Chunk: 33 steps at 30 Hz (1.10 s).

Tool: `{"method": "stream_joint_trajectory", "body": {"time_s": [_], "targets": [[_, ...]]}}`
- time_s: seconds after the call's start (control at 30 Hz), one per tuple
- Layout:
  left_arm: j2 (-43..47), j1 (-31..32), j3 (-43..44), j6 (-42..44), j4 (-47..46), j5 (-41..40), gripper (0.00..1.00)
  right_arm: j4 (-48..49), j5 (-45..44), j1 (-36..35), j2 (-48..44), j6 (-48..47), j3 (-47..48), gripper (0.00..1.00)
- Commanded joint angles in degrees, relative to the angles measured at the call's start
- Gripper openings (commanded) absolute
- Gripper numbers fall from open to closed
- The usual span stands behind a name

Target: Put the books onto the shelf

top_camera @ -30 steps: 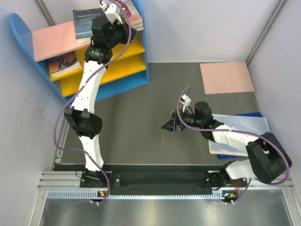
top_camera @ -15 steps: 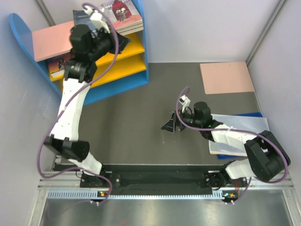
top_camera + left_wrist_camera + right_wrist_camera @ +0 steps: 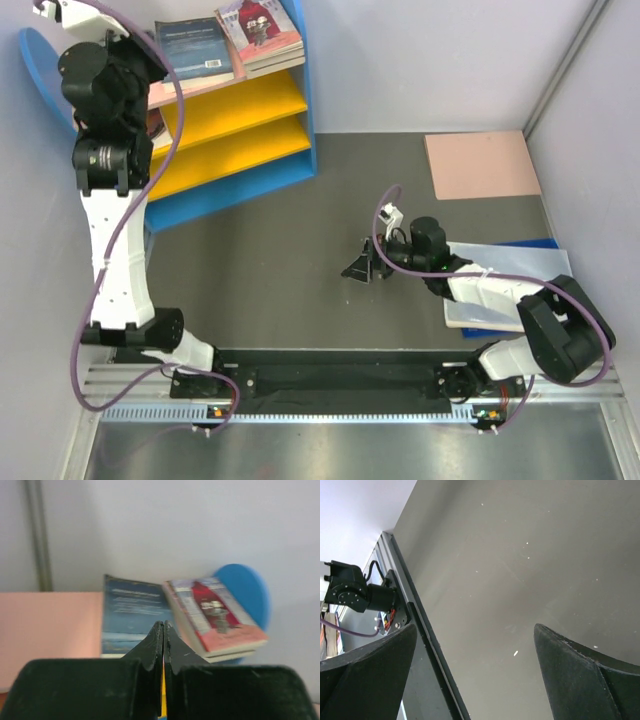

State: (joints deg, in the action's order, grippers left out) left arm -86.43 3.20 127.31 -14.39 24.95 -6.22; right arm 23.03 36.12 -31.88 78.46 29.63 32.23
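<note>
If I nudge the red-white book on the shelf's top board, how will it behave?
The red-white book looks thin, so probably light and floppy. Lying flat atop a small stack, it would likely slide over the cover beneath, not tip.

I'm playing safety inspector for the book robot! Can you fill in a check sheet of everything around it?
Surface: dark grey table, a few pale specks.
Job's things: navy book and red-white stack lie on the shelf's pink top.
Clutter: pink board at back right; pale pad at front right.
Hands: left hand shut, nothing in it, facing the books; right hand open, nothing in it, low over the table.
Cables: purple cables, loops left and right.
Surroundings: pale walls; metal rail at near edge.
</note>
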Motion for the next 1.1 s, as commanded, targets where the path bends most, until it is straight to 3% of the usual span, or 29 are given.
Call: {"method": "stream_joint_trajectory", "body": {"time_s": [0.0,0.27,0.37,1.07], "targets": [[-5.06,-5.47,-0.21,-1.15,4.06,-11.72,0.0,3.08,0.71,-0.9,-0.15,-0.36,0.91,1.0],[-8.84,-13.31,-6.8,-5.64,2.03,-9.95,0.0,2.73,0.36,-1.43,-0.14,-0.18,0.99,1.0],[-10.33,-13.4,-6.63,-5.64,2.65,-11.88,0.0,2.72,0.18,-1.52,-0.14,-0.18,1.08,1.0],[-22.72,-17.88,-3.65,-14.87,0.63,3.22,0.0,2.2,-0.08,-1.7,-0.23,-0.45,1.08,0.99]]}}
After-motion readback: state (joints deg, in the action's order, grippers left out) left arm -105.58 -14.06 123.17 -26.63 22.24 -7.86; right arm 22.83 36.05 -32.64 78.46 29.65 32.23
